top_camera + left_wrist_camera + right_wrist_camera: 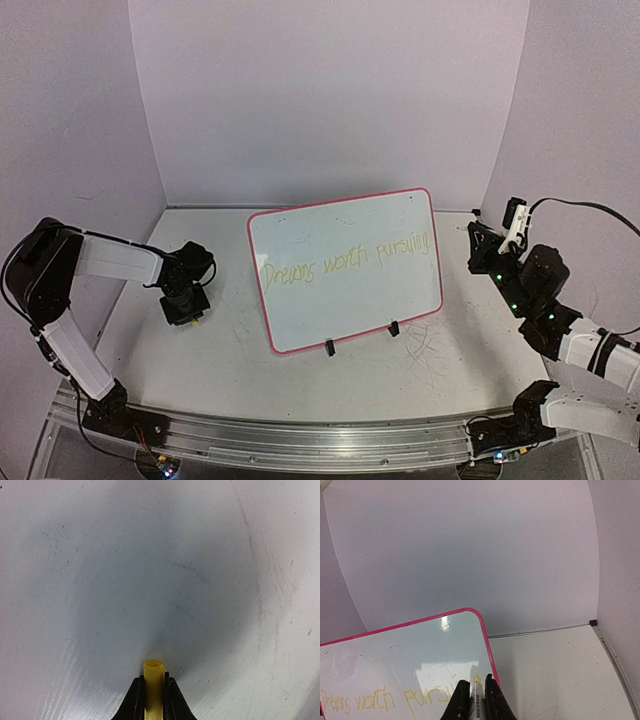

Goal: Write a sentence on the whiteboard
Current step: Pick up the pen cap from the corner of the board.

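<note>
The whiteboard (pixel 345 300), white with a pink-red rim, stands tilted on black legs mid-table. The sentence (pixel 345 262) runs across it in thin yellow handwriting, "Dreams worth pursuing". My left gripper (pixel 186 305) points down at the table left of the board. In the left wrist view it (pixel 154 681) is shut on a short yellow cap (pixel 154 668) just above the tabletop. My right gripper (pixel 480 245) hovers beside the board's right edge. Its wrist view shows it (pixel 478 684) shut on a white marker (pixel 478 700), near the whiteboard's rim (pixel 487 645) and the sentence's last word (pixel 427 700).
Faint grey scribbles mark the tabletop (pixel 430 350) in front of the board. Lilac walls (pixel 330 90) enclose the table at the back and both sides. A metal rail (pixel 320 440) carrying the arm bases runs along the near edge.
</note>
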